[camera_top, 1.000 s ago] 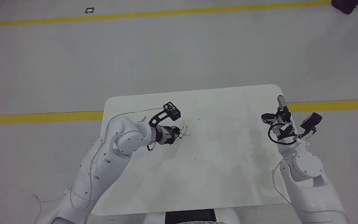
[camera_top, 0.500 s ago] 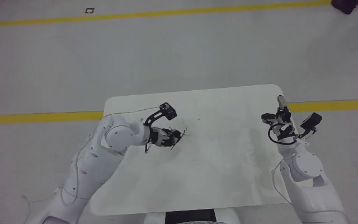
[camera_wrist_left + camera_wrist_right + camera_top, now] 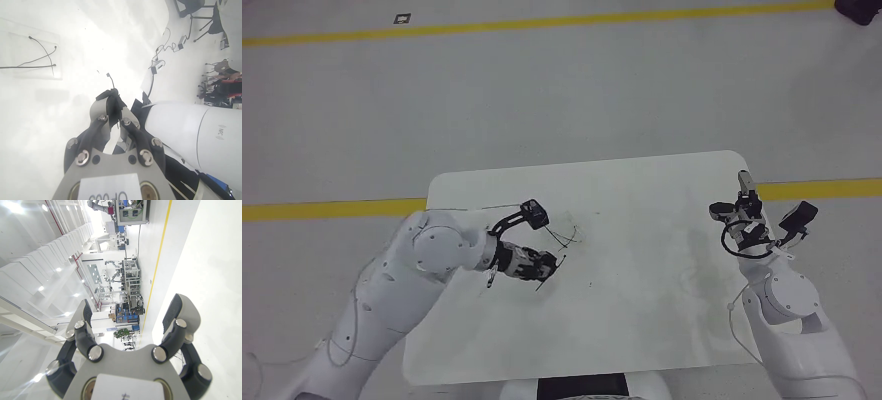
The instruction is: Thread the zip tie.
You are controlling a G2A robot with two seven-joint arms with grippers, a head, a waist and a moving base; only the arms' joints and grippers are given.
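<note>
My left gripper (image 3: pixel 113 94) is pressed together on a single zip tie (image 3: pixel 112 84). It pinches the strap a little back from the square head, so the head stands out past my pads and the thin end trails back between the fingers. I judge the grip is meant that way, because the head must be free and easy to reach if the tail is to go through it. In the top view this hand sits left of centre in the frame, well above the table (image 3: pixel 672 300). The tie does not touch the surface.

Just above and to the right of it in that frame lie the spare ties (image 3: pixel 567 237), crossed over one another on a clear sheet (image 3: pixel 11 37). They are near my gripper but apart from it, so I judge only one tie is in play.

My right gripper (image 3: pixel 132 311) is spread wide and holds nothing. It hangs at the right of the top-view frame by the table's edge, well apart from the tie and pointed out toward the hall. Threading likely needs it to come across and take the tail. The strap is thin and could twist or slip in a pinch this narrow.
</note>
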